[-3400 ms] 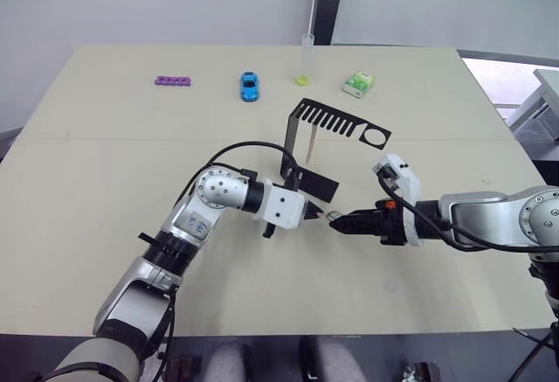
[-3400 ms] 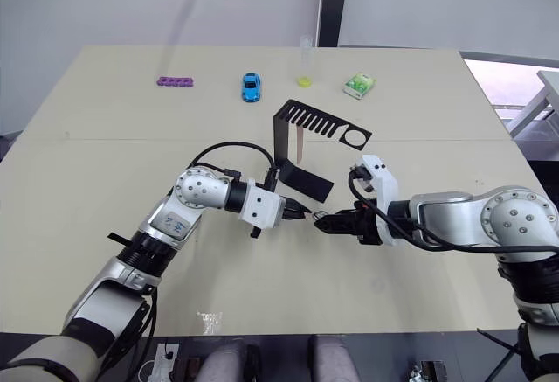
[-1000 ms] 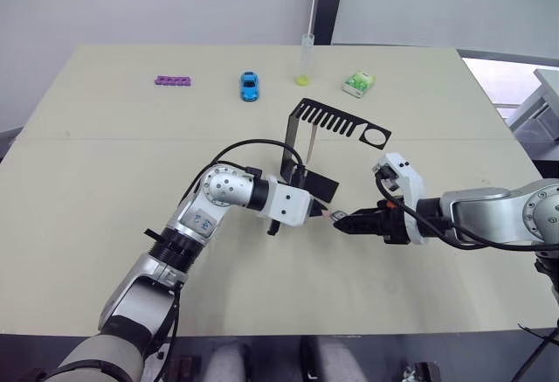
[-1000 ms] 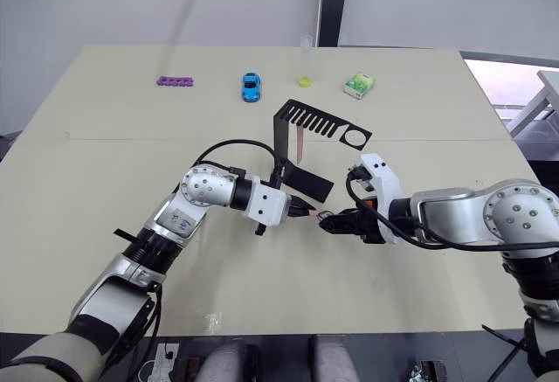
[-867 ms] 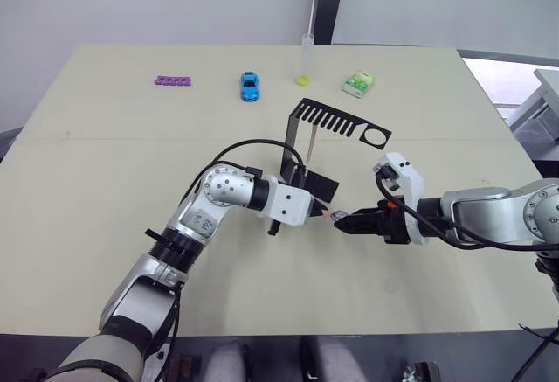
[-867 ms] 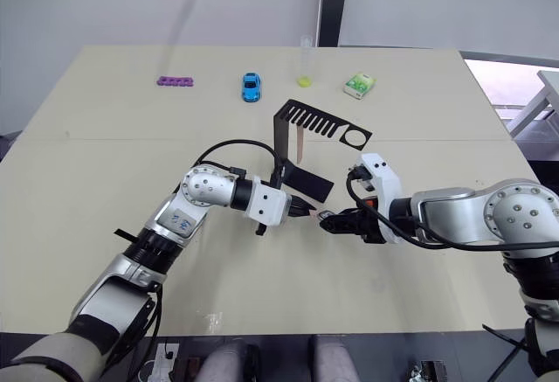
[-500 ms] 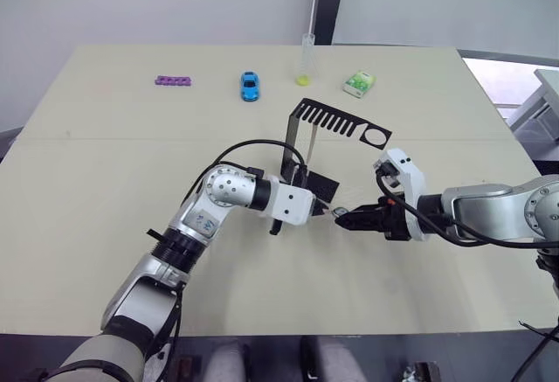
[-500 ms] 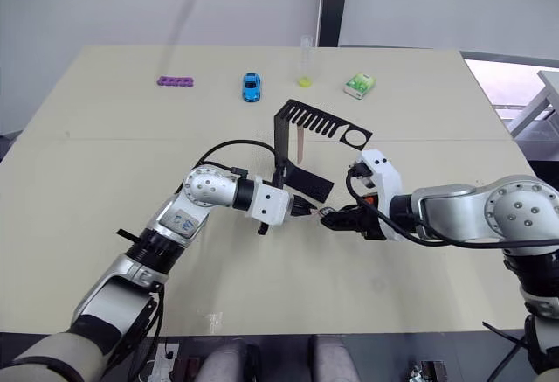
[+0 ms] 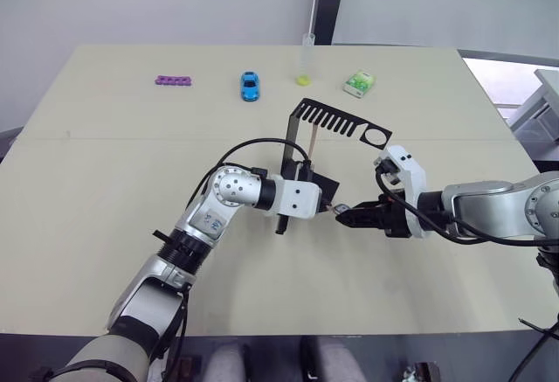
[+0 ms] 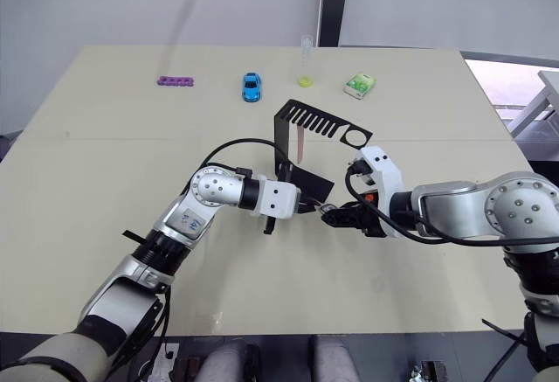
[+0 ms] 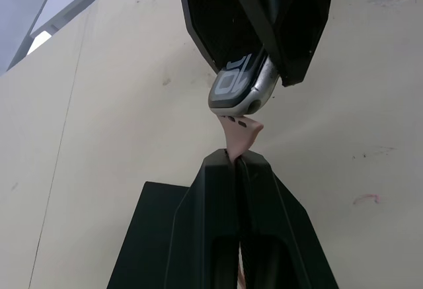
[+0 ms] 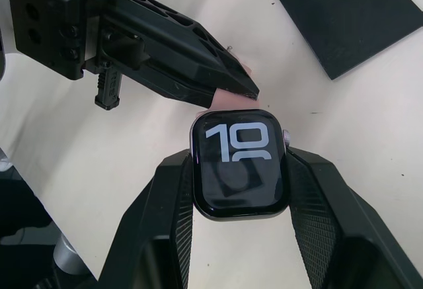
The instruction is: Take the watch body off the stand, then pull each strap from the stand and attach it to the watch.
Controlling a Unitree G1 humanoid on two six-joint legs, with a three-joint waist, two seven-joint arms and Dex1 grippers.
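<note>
Right gripper (image 12: 238,190): your right fingers clamp the watch body (image 12: 239,168) by its two sides, screen up, well above the table (image 9: 105,225) in front of the stand.
Left gripper (image 11: 236,163): pressed together on one pink strap (image 11: 239,130); only its tip pokes out past the fingertips, and it sits against the edge of the watch body.
Contact: in the left wrist view the strap tip touches the rim of the case; whether it is seated in the slot cannot be told.
Risk, alignment: so little strap shows that a small tilt of either wrist could, in my judgement, make the tip ride over the rim instead of sliding in.
Risk, grip: pushing hard could shove the case out from between your right fingers, since they hold only its smooth sides.
Risk, collision: the two sets of fingertips are almost nose to nose; closing in further could knock them together.
Stand (image 9: 336,133): just behind the left gripper, its base close to the wrist; a backward swing could bump it.
Second strap (image 10: 299,144): hangs upright from the stand's top arm, not yet pulled.
Open room: bare table lies toward you and to both sides.
Far edge: purple strip (image 9: 174,79), blue toy car (image 9: 250,86), clear tube (image 9: 307,59), green packet (image 9: 359,83), well apart from the work.
</note>
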